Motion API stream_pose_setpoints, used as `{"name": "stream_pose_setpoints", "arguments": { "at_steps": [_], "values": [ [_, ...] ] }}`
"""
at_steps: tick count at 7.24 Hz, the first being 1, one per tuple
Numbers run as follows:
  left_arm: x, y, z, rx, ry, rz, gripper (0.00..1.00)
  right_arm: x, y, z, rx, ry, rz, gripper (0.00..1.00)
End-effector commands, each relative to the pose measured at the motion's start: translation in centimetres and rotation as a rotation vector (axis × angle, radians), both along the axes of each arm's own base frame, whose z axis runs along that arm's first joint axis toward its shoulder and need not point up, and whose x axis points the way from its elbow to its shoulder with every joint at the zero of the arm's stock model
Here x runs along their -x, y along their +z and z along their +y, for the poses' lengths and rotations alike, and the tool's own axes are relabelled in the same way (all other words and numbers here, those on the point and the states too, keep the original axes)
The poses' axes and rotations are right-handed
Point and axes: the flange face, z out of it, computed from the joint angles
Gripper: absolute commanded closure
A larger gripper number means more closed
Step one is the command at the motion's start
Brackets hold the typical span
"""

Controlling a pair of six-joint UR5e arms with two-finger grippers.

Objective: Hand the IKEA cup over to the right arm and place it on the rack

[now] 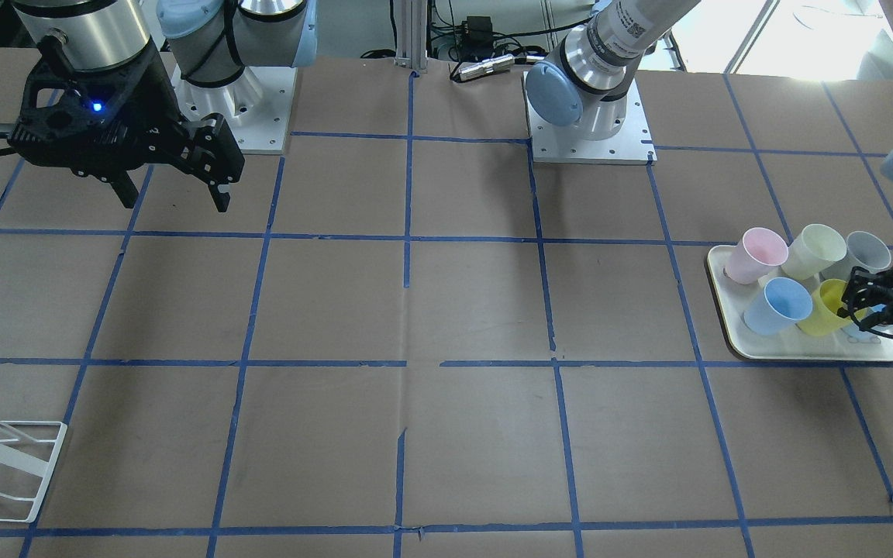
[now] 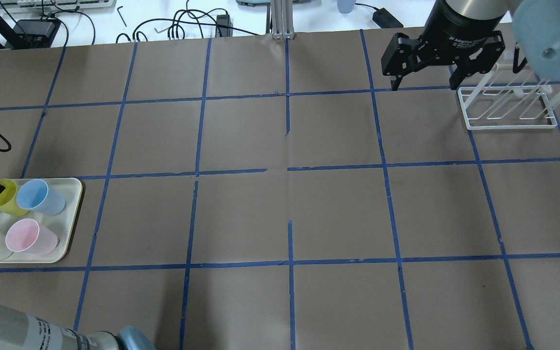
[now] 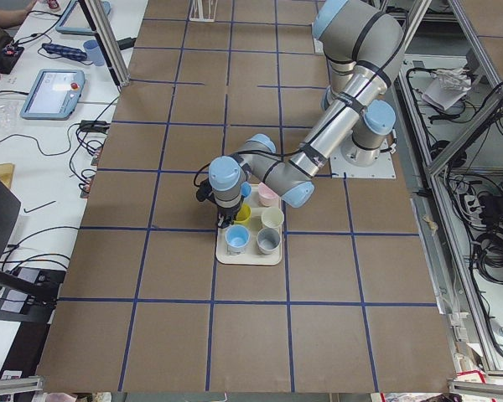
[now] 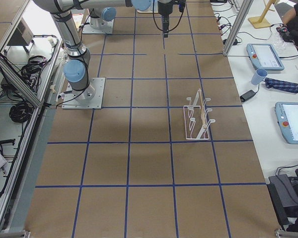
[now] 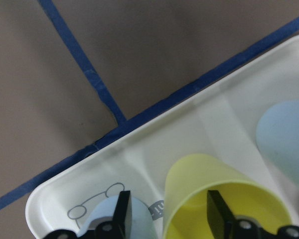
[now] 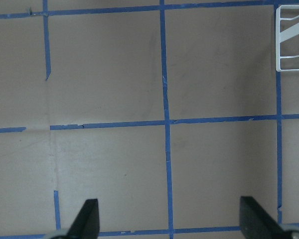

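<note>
Your table [image 2: 289,214] has the white wire rack [image 2: 506,109] at the end far from the cream tray [image 2: 68,218]. The right gripper [image 2: 425,86] hangs well apart from that tray, fingers spread wide, holding nothing. Over the tray, the left gripper [image 5: 167,199] has its fingers apart, one inside and one outside the yellow cup [image 5: 204,179]. The cup stands upright on the tray, mouth up, long axis vertical.

Left tool [image 5: 167,199] reaches low, jaws parted; right tool [image 2: 424,85] hangs high, jaws wide.
</note>
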Motion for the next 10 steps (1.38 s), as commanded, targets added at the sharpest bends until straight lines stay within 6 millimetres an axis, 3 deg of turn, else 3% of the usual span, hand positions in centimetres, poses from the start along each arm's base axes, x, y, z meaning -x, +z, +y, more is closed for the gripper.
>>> {"name": "stream_pose_setpoints", "arguments": {
  "at_steps": [1, 4, 6, 7, 8, 10],
  "values": [
    [-0.2, 0.7, -0.2, 0.011, -0.001, -0.011, 1.00, 0.0, 0.0, 0.0, 0.000, -0.001, -0.001, 0.00],
    [-0.9, 5.3, -0.6, 0.067, -0.019, -0.035, 1.00, 0.0, 0.0, 0.0, 0.001, -0.001, -0.001, 0.00],
    [0.8, 12.6, -0.9, 0.105, -0.011, 0.128, 1.00, 0.0, 0.0, 0.0, 0.001, -0.001, -0.001, 0.00],
    [2.3, 15.5, -0.7, 0.104, 0.010, 0.269, 1.00, 0.0, 0.0, 0.0, 0.000, -0.001, -0.001, 0.00],
    [4.3, 17.2, -0.2, 0.078, 0.050, 0.431, 1.00, 0.0, 0.2, 0.0, 0.005, 0.002, 0.000, 0.00],
    [9.3, 17.6, 1.2, 0.014, 0.177, 0.783, 1.00, 0.0, 0.2, 0.0, 0.005, 0.002, 0.000, 0.00]
  ]
}}
